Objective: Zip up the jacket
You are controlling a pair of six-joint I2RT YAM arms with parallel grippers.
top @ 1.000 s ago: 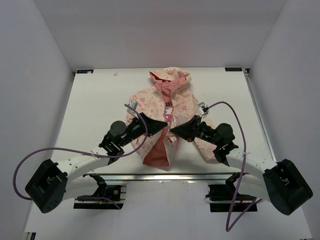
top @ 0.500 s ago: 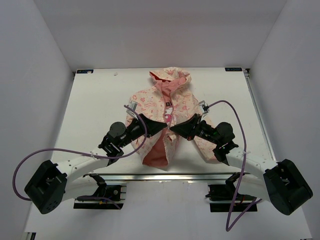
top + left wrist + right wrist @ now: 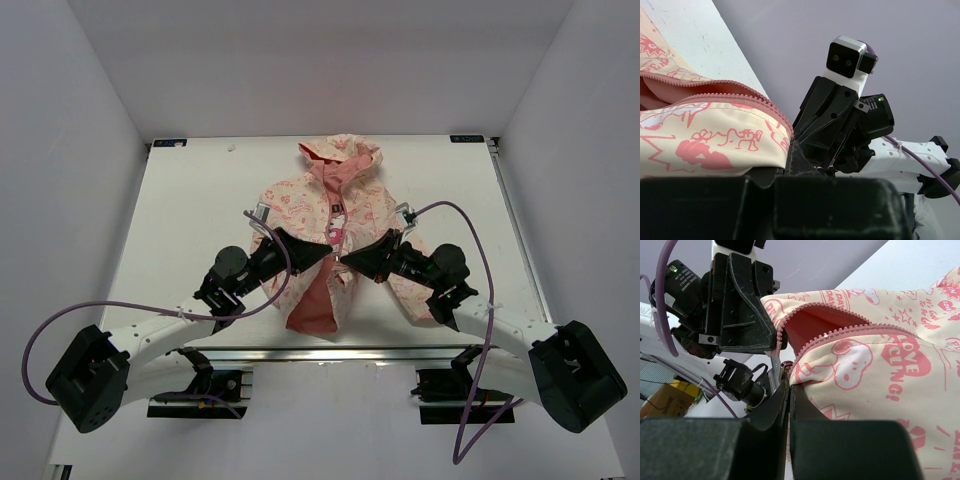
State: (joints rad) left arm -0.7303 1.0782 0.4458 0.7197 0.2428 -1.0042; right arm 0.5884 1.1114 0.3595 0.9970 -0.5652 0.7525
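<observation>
The jacket runs near to far, hood farthest.

We moved our left gripper a tiny bit up the jacket; our left arm swung lower.

On my overhead feed I see a white table boxed in by three plain pale walls: the back wall at 12 o'clock, the left wall at 9 and the right wall at 3. Two small black labels sit at the table's far corners. A metal rail runs along its edge at 6 o'clock. The light is even and the shadows soft.
</observation>
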